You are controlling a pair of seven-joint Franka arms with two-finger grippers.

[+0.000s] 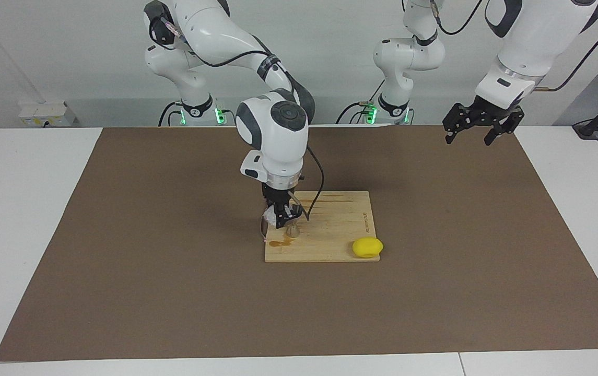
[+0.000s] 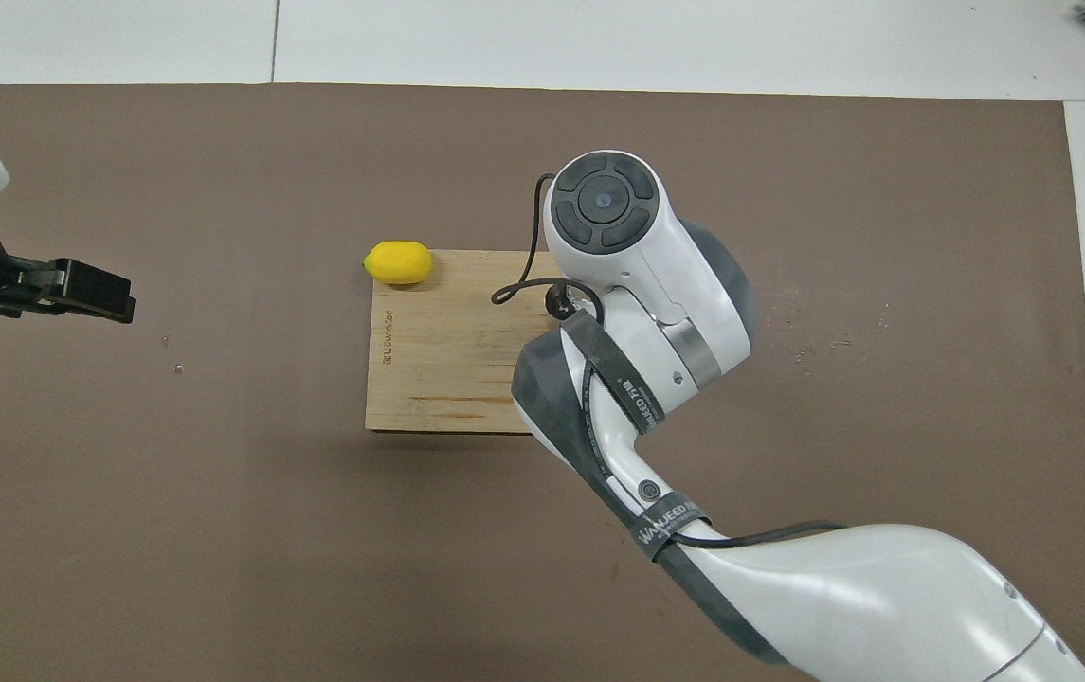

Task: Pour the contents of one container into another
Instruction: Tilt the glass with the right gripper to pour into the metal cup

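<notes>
**Right arm mid-pour over the board; left arm idle**

The brown mat lay closest to the facing camera, bare at that edge. On it sat the wooden cutting board. A yellow lemon rested on the board's corner farthest from the robots, toward the left arm's end.

The right gripper was down low over the board's other end, pointing almost straight down. Its jaws were closed on the clear cup, which looked tipped, though how far could not be told. The metal jigger stood on the board right under the gripper, just beside the cup and partly hidden by the fingers. From overhead the right wrist covered both cup and jigger.

A small brownish puddle showed on the board next to the jigger, on the side away from the robots. Probably spill.

The left gripper hung in the air over the mat at the left arm's end, jaws wide, nothing in them, waiting.

Judged step: pouring from cup into jigger. To do it well:
- The cup's lip should sit over the jigger's open mouth, not off its rim. The mouth is small.
- The tilt should be slow and done by rotating the wrist only, with no sideways drift.
- The fingers should stay clear of the jigger, which looks light and narrow-waisted and so easy to knock over.
- The grip should hold firm, since a clear cup could slip when wet.
</notes>
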